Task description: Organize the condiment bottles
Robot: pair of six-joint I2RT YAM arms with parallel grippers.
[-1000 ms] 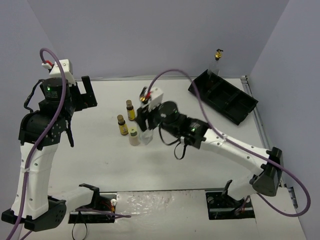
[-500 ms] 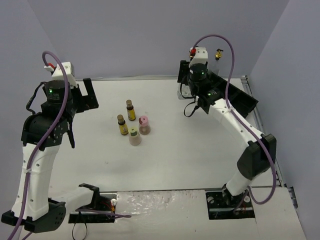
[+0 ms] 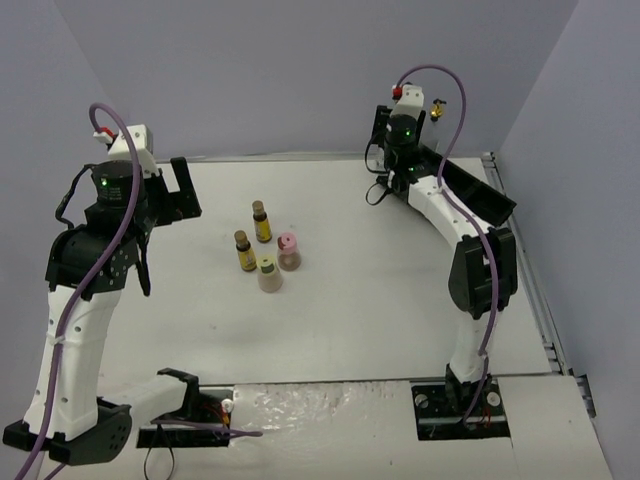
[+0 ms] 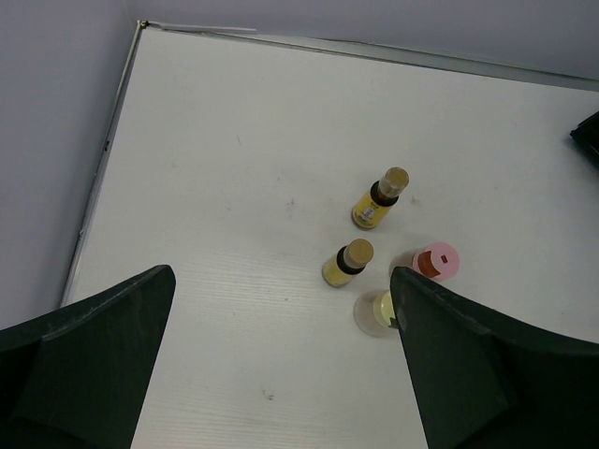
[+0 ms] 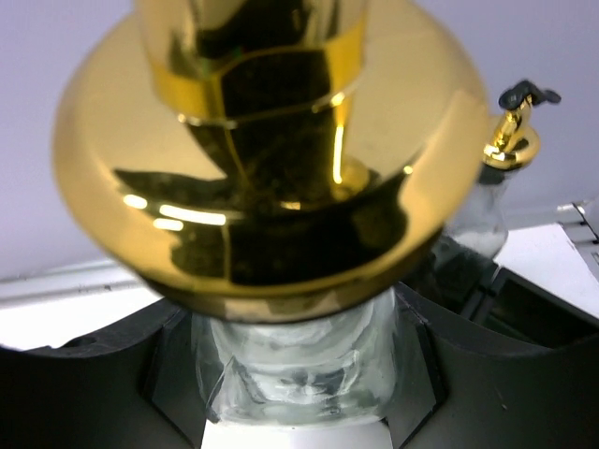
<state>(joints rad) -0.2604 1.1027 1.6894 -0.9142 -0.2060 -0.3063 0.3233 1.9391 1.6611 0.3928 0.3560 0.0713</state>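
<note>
Two amber brown-capped bottles (image 3: 262,221) (image 3: 245,251), a pink-capped bottle (image 3: 289,251) and a cream-capped bottle (image 3: 269,273) stand clustered mid-table. They also show in the left wrist view: amber (image 4: 381,197) (image 4: 347,263), pink (image 4: 435,260), cream (image 4: 376,311). My left gripper (image 4: 283,276) is open and empty, raised to their left (image 3: 172,195). My right gripper (image 5: 299,379) at the back right (image 3: 388,165) is shut on a clear glass bottle (image 5: 299,360) with a gold spout (image 5: 271,140). A second clear spouted bottle (image 5: 496,187) stands just behind it (image 3: 437,111).
The black compartmented tray (image 3: 482,195) lies along the right edge beside the right arm; its wall shows in the right wrist view (image 5: 529,313). Grey walls close the back and both sides. A metal rail (image 4: 103,159) borders the table's left edge.
</note>
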